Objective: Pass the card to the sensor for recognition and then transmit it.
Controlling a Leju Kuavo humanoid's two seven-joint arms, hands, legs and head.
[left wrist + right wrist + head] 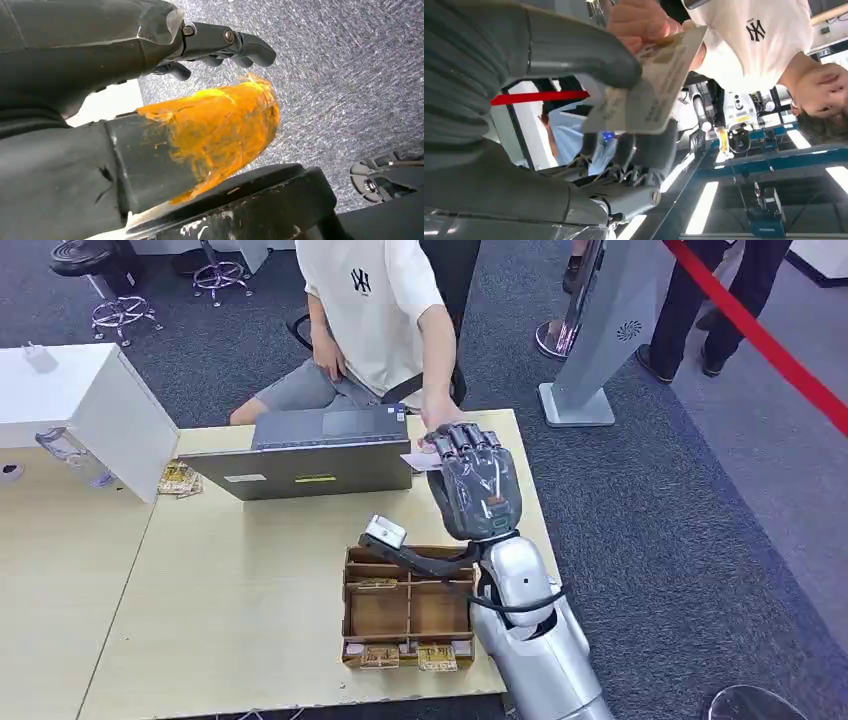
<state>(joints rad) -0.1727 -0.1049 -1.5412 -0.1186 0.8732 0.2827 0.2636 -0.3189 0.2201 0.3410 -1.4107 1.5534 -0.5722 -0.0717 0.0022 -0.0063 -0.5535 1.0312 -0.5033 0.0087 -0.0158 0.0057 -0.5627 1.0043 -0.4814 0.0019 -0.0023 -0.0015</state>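
My right hand is raised over the table's far right corner, beside the laptop. It pinches a pale card between thumb and fingers. The card's white edge pokes out past the hand toward the seated person. That person's hand reaches to the card, and in the right wrist view their fingers grip its far end. The small white camera on my right wrist's black bracket is held above the cardboard box, nearer me than the hand. My left hand, its thumb wrapped in orange tape, hangs over grey carpet holding nothing.
The compartmented box holds a few cards along its near side. A white cabinet stands at the table's left. A grey kiosk stand and a red barrier tape are on the carpet to the right, with people's legs behind.
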